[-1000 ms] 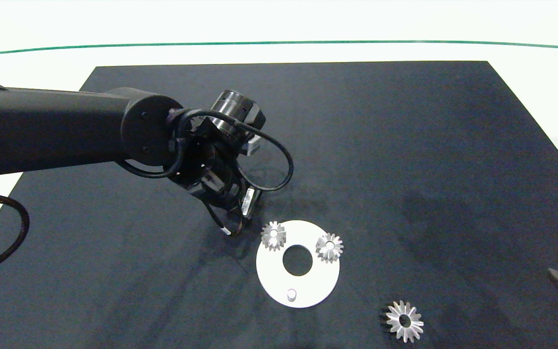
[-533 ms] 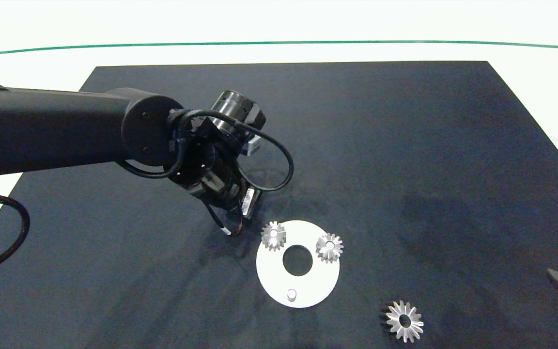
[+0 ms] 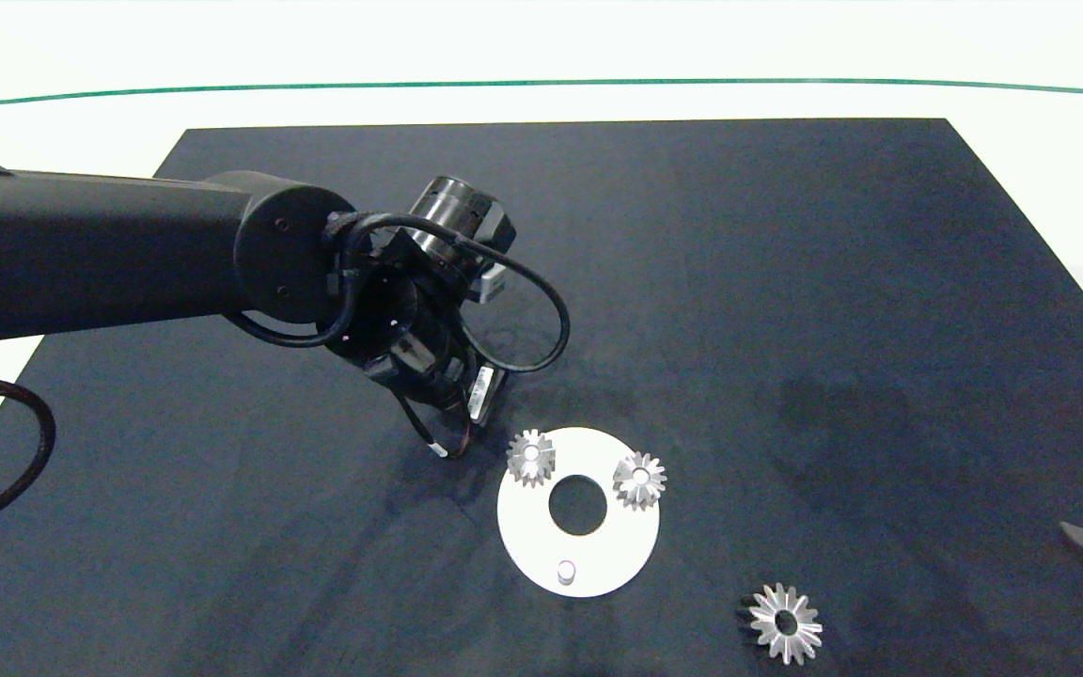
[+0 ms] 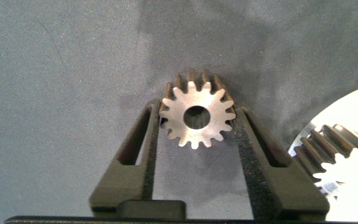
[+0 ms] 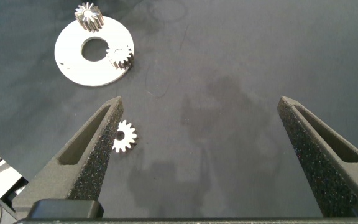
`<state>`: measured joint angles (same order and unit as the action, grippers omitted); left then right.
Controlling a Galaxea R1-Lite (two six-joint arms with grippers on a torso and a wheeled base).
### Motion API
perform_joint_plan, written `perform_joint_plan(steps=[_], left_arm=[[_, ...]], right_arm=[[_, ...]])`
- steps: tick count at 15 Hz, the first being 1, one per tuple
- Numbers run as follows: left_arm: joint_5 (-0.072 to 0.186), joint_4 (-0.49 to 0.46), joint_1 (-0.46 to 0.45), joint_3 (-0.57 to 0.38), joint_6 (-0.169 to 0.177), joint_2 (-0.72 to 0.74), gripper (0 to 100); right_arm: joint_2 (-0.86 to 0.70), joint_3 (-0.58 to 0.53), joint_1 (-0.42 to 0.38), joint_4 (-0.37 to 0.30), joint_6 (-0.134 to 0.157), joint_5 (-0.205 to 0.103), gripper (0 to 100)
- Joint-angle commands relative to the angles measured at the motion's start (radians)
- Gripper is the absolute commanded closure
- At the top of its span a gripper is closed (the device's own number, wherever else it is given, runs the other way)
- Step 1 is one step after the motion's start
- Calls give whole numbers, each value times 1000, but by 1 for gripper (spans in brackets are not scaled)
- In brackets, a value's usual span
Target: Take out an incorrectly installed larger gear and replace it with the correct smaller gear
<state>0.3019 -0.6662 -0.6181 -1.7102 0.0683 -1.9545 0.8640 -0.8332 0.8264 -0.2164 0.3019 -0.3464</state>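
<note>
The left gripper (image 4: 196, 119) is pinching the smaller gear (image 4: 196, 117): its two dark fingers (image 4: 143, 149) press against opposite sides of the gear's toothed rim. The gear is pale, whitish metal with a flat face, short stubby teeth all round and a clean round hole through its middle; darker tooth flanks show behind the face. It sits face-up toward the wrist camera above the dark mat (image 3: 786, 282); whether it rests on the mat or hangs just over it cannot be told. In the head view the left gripper (image 3: 447, 444) points down at the mat, left of centre and toward its near edge, just beside the left rim of a white disc (image 3: 617, 545), and the gear is hidden under the wrist.

The disc has a round central hole and carries two small grey gears (image 3: 530, 458) (image 3: 638, 480) on its far half, and a short bare peg (image 3: 566, 571) near its near rim.

The larger gear (image 3: 785, 636) lies flat on the mat close to the near edge, right of the disc and apart from it: shiny silver, star-like, with long pointed teeth and a round hole.

The right gripper (image 5: 201, 102) hangs over the mat, its fingers spread wide and holding nothing
</note>
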Motion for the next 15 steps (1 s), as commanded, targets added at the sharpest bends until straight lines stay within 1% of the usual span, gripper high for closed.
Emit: perform_joint_plan(steps=[1,2,5,9,10,11,12,13,15], left_arm=[[2,-3,-2,0,1,5,62],[2,-4,-3,0,1,6,64],[19,-6,-8,18,2,11,70],[19,-3,-8,24,2,25,79],[17,-4,-6,23,-2,52,80],[16,-4,-5,21,-15,85,82],[16,-6,-8,17,-19,124,84],[16,-10,-17,21,-21,170,84],[17,-13,-98,77,-15,258,84]], right_arm=[[1,0,0,-1,2,-2,0],[0,0,0,-1,2,-2,0],[-2,0,0,-1,2,-2,0],[-2,0,0,-1,2,-2,0],[-3,0,0,-1,2,-2,0],[-5,-1,0,-1,2,-2,0],[-7,-1,0,-1,2,-2,0],[-8,-1,0,-1,2,-5,0],[-14,-4,0,0,2,-5,0]])
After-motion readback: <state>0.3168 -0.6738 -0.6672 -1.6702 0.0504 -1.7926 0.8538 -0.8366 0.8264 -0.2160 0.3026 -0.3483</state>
